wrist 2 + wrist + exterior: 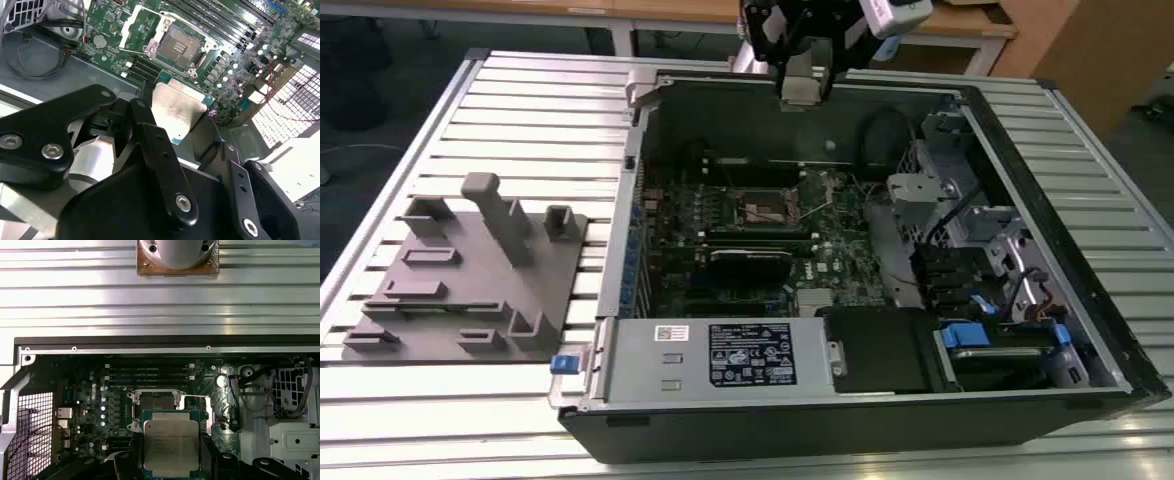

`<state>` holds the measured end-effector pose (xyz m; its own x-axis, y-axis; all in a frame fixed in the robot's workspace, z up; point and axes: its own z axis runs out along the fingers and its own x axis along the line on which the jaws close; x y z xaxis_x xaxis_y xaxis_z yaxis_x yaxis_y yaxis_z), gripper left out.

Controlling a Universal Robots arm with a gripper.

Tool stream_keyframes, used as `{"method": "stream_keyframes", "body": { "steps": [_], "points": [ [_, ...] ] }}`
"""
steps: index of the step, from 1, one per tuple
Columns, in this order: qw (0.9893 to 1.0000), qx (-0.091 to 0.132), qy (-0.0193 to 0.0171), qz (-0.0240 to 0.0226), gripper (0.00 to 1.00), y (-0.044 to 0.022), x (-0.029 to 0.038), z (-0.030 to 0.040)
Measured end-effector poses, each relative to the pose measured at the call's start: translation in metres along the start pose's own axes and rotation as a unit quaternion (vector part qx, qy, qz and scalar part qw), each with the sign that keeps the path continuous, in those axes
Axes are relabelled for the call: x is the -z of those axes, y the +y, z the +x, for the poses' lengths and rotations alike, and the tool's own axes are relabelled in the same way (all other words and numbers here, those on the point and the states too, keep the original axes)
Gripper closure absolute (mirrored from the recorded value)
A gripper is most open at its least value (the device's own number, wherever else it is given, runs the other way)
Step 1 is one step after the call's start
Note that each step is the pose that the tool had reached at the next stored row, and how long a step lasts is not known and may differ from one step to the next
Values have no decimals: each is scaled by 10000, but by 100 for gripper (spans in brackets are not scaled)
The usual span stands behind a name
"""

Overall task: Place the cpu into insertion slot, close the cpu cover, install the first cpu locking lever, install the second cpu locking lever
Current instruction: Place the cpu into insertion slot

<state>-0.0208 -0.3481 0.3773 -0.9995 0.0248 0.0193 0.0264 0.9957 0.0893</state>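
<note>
My gripper [801,92] hangs above the far wall of the open computer case [630,180] and is shut on the cpu [171,445], a flat silver-grey square chip. Both wrist views show the cpu [177,107] pinched at its edges between the black fingers [150,135]. Lower down, on the green motherboard, lies the insertion slot [765,210], a square socket with a dark centre and a silver rim. The insertion slot [180,45] is bare, and the cpu cover [131,27] stands swung open beside it. The cpu is well above the slot [156,401] and not touching it.
A power supply box [747,355] with a white label fills the near end of the case. Drive bays with blue latches [987,340] sit at the exterior view's right. Long black memory slots [150,372] flank the socket. A grey fixture block [467,270] stands on the slatted metal table [520,110].
</note>
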Motion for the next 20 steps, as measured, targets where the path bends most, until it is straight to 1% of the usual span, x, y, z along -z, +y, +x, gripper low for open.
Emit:
{"method": "stream_keyframes", "body": {
  "steps": [8, 17, 20],
  "points": [
    [10000, 0, 0, 0, 46, 0, -7, 0],
    [10000, 0, 0, 0, 46, -4, -44, -1],
    [10000, 0, 0, 1, 46, -4, -47, -1]
  ]
}}
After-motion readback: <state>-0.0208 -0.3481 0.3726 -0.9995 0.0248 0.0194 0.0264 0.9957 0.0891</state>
